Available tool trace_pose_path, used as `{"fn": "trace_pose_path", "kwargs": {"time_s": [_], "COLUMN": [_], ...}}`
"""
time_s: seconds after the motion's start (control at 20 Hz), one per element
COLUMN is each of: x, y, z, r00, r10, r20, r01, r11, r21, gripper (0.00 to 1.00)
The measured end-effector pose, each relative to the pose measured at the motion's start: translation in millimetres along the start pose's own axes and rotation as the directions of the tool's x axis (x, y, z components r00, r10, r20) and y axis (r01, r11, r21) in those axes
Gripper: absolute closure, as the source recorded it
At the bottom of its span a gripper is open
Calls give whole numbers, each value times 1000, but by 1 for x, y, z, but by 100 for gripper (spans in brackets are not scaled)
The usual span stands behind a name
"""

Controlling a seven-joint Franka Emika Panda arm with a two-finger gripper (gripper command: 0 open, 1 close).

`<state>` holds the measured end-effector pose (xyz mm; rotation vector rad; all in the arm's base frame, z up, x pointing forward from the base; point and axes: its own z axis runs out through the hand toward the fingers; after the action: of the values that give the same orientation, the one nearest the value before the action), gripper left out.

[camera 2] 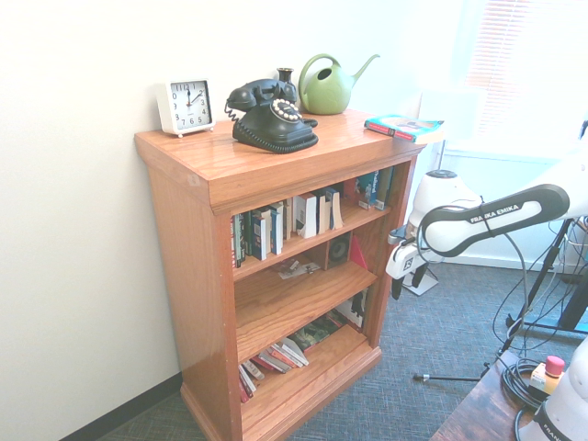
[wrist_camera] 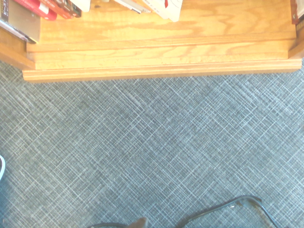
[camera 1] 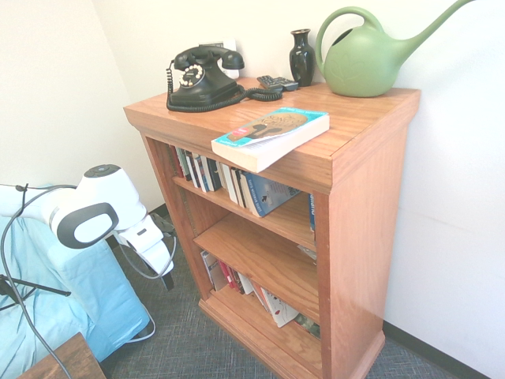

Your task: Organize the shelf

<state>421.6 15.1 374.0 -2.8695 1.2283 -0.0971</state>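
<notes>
Shelf seen upright on the carpet, its open front turned toward the arm. Claw held in front of that open side, apart from the wood and pointed down; fingers spread wide, nothing gripped. From the wrist, the shelf's bottom board is seen with carpet before it.

On the top: phone set beside a remote; vase and watering can placed near the back; clock stood near one end. Paperback laid flat, its corner pushed out past the front edge.

Upper books lined up in a row, some tilted. Lower books left leaning, several slumped low.
</notes>
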Motion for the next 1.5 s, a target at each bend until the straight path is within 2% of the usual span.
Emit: {"fn": "trace_pose_path", "kwargs": {"time_s": [0.2, 0.35, 0.45, 0.6, 0.7, 0.85, 1.05, 1.25, 1.5], "x": [5, 27, 48, 74, 82, 84, 87, 102, 110], "y": [-2, 3, 11, 25, 32, 38, 42, 41, 24], "z": [-2, -15, -30, -55, -74, -103, -143, -177, -198], "r00": [999, 986, 963, 909, 863, 773, 620, 461, 374], "r10": [-12, -58, -100, -178, -234, -321, -421, -488, -532], "r20": [-31, -155, -251, -376, -447, -547, -662, -741, -760], "r01": [12, 47, 70, 101, 119, 135, 110, 10, -62], "r11": [1000, 996, 990, 972, 955, 926, 883, 838, 803], "r21": [-14, -73, -126, -214, -270, -353, -457, -545, -593], "gripper": [0, 0, 0, 0, 0, 0, 0, 0, 0]}}
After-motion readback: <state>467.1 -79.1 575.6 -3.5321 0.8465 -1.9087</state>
